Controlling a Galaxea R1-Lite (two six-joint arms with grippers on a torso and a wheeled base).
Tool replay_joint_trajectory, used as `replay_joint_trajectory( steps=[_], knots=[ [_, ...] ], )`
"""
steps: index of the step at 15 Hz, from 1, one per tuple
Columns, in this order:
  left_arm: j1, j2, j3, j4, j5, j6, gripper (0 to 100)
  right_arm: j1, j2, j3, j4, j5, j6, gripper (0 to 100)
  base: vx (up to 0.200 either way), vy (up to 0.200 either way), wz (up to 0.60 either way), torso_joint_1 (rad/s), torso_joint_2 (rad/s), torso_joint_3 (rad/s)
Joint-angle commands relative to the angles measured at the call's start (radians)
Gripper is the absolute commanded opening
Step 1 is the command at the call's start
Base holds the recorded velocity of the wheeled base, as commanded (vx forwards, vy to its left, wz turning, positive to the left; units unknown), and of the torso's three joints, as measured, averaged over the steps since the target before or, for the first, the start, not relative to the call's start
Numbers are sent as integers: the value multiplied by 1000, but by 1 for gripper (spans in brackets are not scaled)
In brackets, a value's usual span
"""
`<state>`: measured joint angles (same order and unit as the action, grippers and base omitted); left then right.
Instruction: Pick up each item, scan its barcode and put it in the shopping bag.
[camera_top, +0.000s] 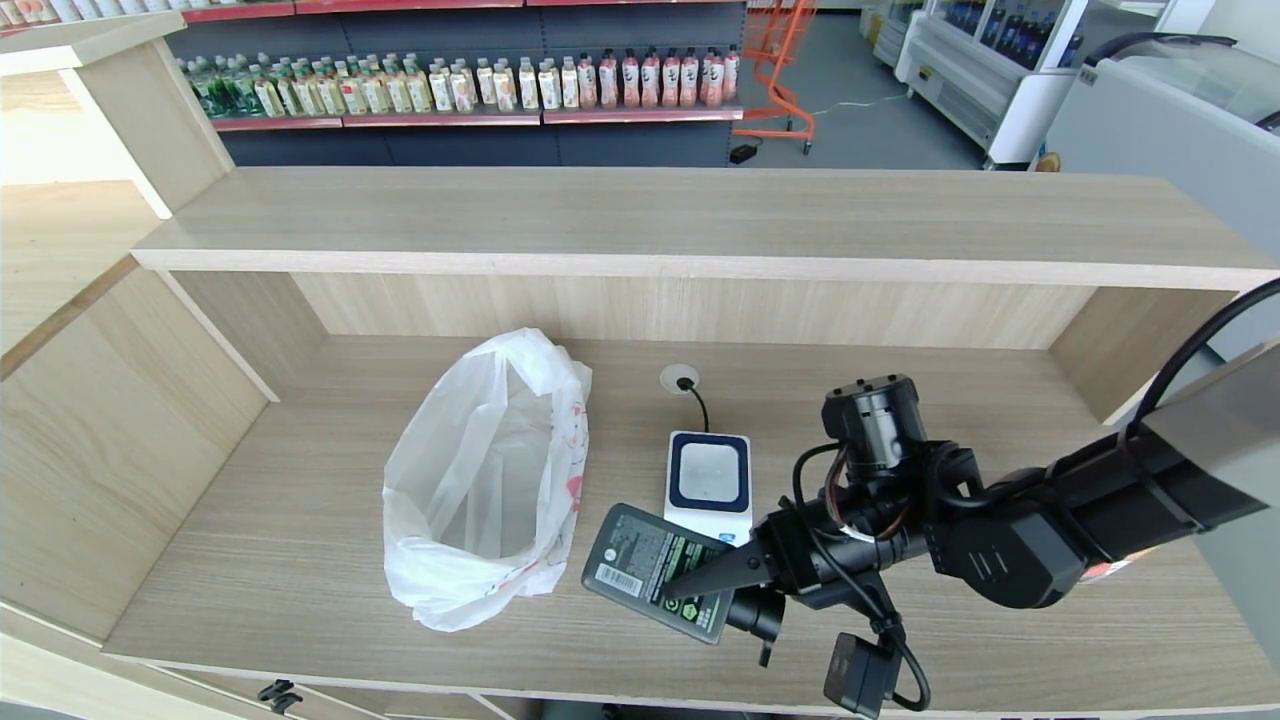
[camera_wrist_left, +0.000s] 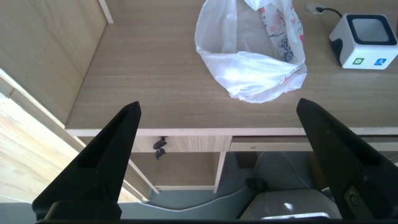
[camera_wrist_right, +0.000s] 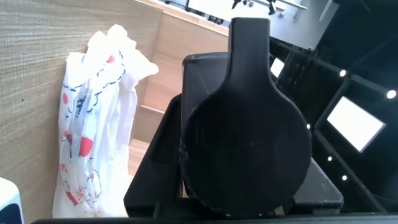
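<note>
My right gripper is shut on a flat dark grey packet with a white barcode label facing up. The packet hangs tilted just in front of the white scanner, between the scanner and the shopping bag. In the right wrist view the dark packet blocks the middle, with the bag to the left of it. The bag is thin white plastic with red print, and its mouth stands open. My left gripper is open and holds nothing. It hangs off the counter's front edge, back from the bag and the scanner.
The wooden counter is a recess with side walls and a raised ledge behind. The scanner's cable runs to a grommet at the back. Bare counter lies left of the bag, and a red-and-white item lies right of the scanner, partly under my right arm.
</note>
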<state>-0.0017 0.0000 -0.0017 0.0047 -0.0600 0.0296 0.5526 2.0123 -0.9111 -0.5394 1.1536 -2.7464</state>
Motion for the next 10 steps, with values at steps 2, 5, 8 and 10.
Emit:
replay_joint_trajectory(
  steps=[2, 5, 8, 10],
  knots=[
    [0, 2, 0, 0, 0, 0, 100, 3, -30, -3, -1, 0, 22, 0, 0, 0, 0, 0, 0, 0],
    [0, 2, 0, 0, 0, 0, 100, -8, -230, 51, 6, -5, 258, 0, 0, 0, 0, 0, 0, 0],
    [0, 2, 2, 0, 0, 0, 100, -89, -468, 189, 2, -80, 511, 0, 0, 0, 0, 0, 0, 0],
    [0, 0, 2, 0, 0, 0, 100, -126, -572, 239, 1, -94, 565, 0, 0, 0, 0, 0, 0, 0]
  ],
)
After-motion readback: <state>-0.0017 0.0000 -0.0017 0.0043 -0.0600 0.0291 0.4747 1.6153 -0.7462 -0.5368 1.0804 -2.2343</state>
